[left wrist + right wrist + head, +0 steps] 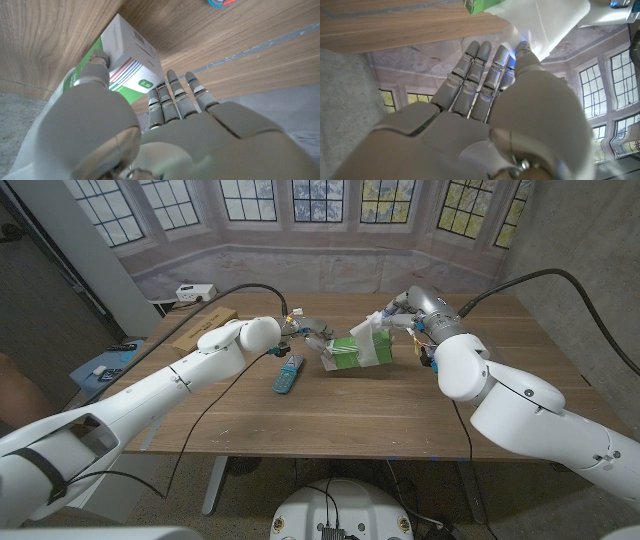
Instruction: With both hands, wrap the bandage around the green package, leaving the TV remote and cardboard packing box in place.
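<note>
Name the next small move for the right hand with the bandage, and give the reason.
Probably carry the right hand and its white bandage over the top of the green package. The bandage covers only the package's right side, green still shows on the left, and the left hand steadies that end.

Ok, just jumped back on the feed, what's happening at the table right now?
Both hands are on the green package at mid-table. The left hand steadies its end; the left wrist view shows its fingers against the box. The right hand holds the white bandage, draped over the package's far side. The TV remote lies just in front, and the cardboard packing box sits at the back left.
</note>
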